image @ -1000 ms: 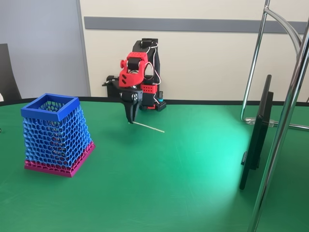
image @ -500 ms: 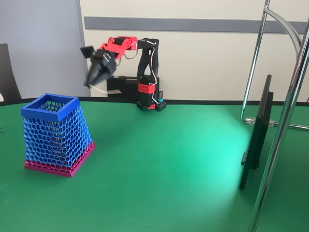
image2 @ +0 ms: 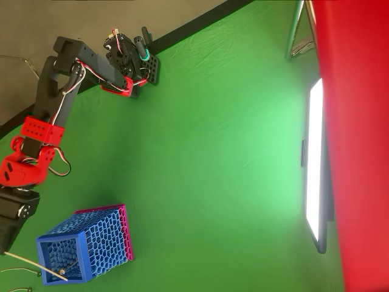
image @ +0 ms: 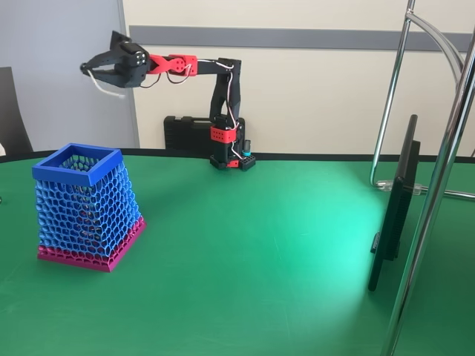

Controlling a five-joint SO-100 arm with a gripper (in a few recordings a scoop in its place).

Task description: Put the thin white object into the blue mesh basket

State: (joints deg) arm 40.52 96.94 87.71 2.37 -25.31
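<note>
The red and black arm is reaching out high and to the left in the fixed view, its black two-finger gripper (image: 93, 70) hanging well above the green cloth table (image: 260, 245). The fingers are pinching one end of the thin white curved strip (image: 106, 87), which is drooping from the tips down and to the right. The blue honeycomb-mesh basket with the solid square rim and magenta base (image: 85, 204) is standing on the near left part of the table, below the gripper and nearer the camera. In the overhead view the strip (image2: 36, 266) is crossing the outer edge of the basket's rim (image2: 61, 258), one end over the opening, the other sticking out past it. Judged step: carrying, transport nearly done, release not yet made. Next move is calling for bringing the whole strip over the opening, tipping it more upright or lowering it, then parting the fingers; a strip lying across the rim may catch or slide outside.
</note>
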